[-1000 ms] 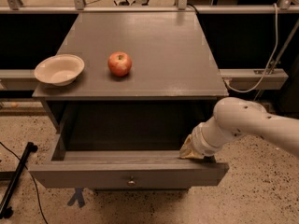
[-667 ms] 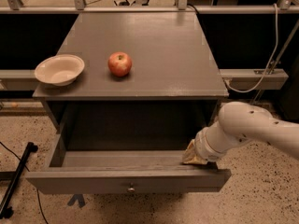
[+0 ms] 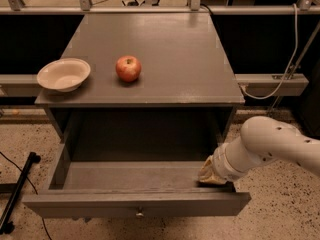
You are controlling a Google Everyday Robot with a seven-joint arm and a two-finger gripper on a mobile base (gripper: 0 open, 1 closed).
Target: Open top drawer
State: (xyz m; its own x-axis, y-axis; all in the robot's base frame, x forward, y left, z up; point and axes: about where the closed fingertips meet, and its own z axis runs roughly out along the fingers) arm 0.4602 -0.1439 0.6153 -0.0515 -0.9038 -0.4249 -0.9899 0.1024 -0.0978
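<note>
We see the drawer standing far out of the cabinet under the counter, its deep grey box open to view and nothing lying on the part of its floor that shows. Its wide front panel is nearest the camera, with a small round knob at the centre. The tool, tan in colour, sits at the drawer's right front corner, just behind the front panel and touching its top edge. We cannot tell whether it is open or closed, but the drawer is sliding out with it. The white arm reaches in from the right. On the counter, a pale bowl sits at the left edge, with a red apple near it to the right.
</note>
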